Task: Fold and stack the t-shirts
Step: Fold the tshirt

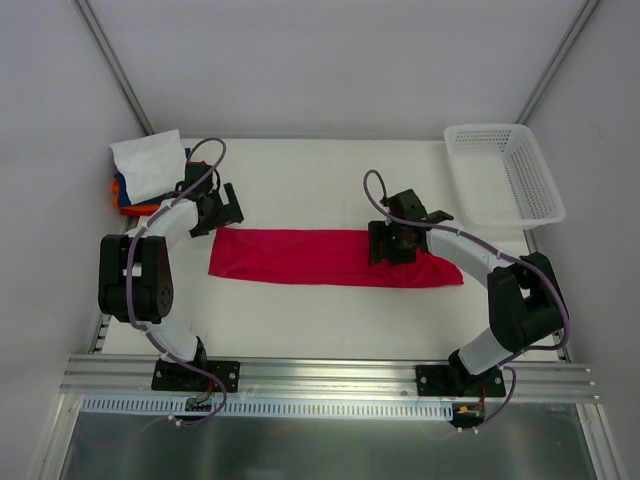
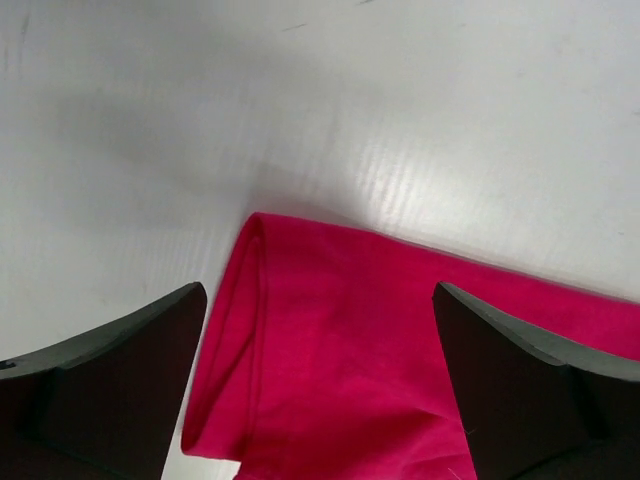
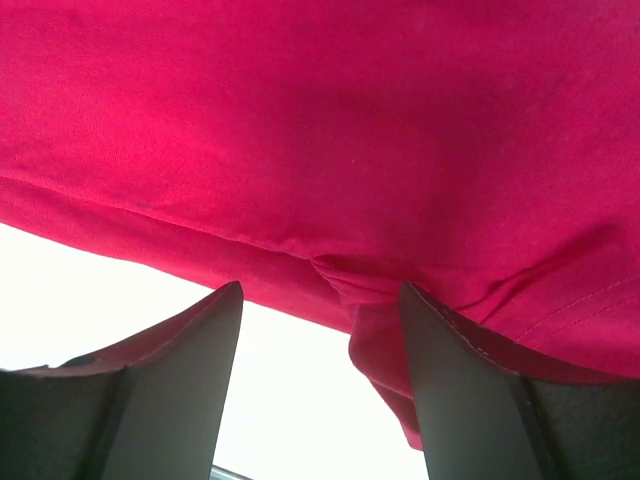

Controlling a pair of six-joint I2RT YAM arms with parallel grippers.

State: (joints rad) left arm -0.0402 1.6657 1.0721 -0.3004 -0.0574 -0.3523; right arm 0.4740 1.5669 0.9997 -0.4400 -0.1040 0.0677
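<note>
The crimson t-shirt (image 1: 320,257) lies flat across the middle of the white table (image 1: 300,180), folded into a long band running from 9 o'clock to 3 o'clock. Its 9 o'clock end is a neat doubled edge. The 3 o'clock end tapers to a looser point.

Just off that 9 o'clock end, toward 10 o'clock, hangs the left gripper (image 1: 222,218). From its wrist camera the fingers (image 2: 130,370) stand spread as wide as they go, with the shirt's folded end lying on the table below the gap. They hold nothing.

The right gripper (image 1: 395,245) sits over the band toward 3 o'clock. In its wrist view the fingers (image 3: 180,370) are partly apart. A pucker of red cloth hangs in the gap beside one finger, and bare table shows between that pucker and the other finger. The cloth is not pinched.

Farther out at 10 o'clock, at the table's far corner, is the stack of folded t-shirts (image 1: 145,170), white on top, with blue, orange and red edges peeping out below. At 2 o'clock sits a white mesh basket (image 1: 505,224).
</note>
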